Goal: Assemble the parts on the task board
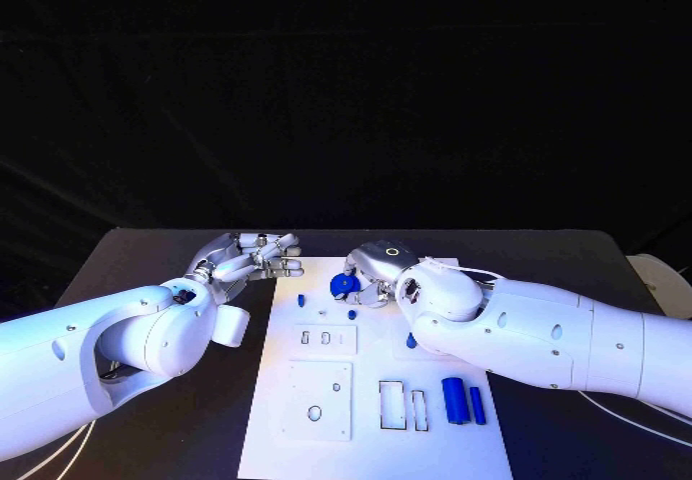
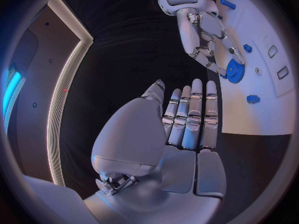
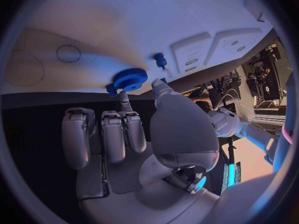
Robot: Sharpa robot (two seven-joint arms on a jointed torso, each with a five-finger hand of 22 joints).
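Head view shows blue cylinders on the task board.

Black table: matte top, dark, no cloth; far edge runs straight w/ rounded far corners, left & right edges slant outward toward near side. Behind table's far edge: plain black backdrop, no detail to make out. Just off table's right edge, approx. level w/ far corner: pale rounded object, cut by frame, kind can't be told. Near table's front-right part: thin white cables lying in loose curves across dark surface. Near table's front-left part: more white cables, running out at the corner; ends not seen.
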